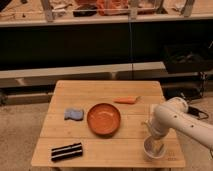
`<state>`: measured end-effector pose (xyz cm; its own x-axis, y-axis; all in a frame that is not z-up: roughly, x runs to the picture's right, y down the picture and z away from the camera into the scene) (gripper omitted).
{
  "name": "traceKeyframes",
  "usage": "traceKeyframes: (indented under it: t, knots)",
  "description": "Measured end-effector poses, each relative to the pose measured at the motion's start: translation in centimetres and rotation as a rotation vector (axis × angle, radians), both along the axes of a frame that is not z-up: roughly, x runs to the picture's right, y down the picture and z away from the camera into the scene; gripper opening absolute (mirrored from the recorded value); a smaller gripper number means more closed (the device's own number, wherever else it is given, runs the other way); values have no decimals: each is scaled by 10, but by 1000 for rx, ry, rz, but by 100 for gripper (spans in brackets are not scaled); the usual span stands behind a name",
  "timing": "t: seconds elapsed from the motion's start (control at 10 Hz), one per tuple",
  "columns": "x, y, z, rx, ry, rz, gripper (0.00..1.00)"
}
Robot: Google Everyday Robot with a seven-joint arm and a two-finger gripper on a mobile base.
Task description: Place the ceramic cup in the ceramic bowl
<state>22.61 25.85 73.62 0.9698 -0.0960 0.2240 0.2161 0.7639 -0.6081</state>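
Observation:
The ceramic cup (154,149), small, white and round, stands on the wooden table (95,92) near its front right corner. My gripper (152,136) hangs straight down over the cup at the end of the white arm (176,118), open, with its tips at the cup's rim. The arm's wrist hides the far side of the cup. The ceramic bowl (103,119), wide, glossy and orange-brown, sits at the table's middle, about a hand's width left of the cup, with nothing in it.
A blue sponge (73,114) lies left of the bowl. An orange carrot-shaped item (126,100) lies behind the bowl to the right. A black flat object (67,151) rests at the front left. Dark shelving (105,45) runs behind the table.

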Motion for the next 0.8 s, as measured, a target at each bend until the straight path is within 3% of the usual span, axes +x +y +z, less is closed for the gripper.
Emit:
traceKeyframes:
  t: [0.2,0.6,0.8]
  knots:
    - [1,0,1,-3,0,-1,76]
    - [1,0,3,-9,-1,-2,80]
    - [0,0,4,-11,-1,-4,66]
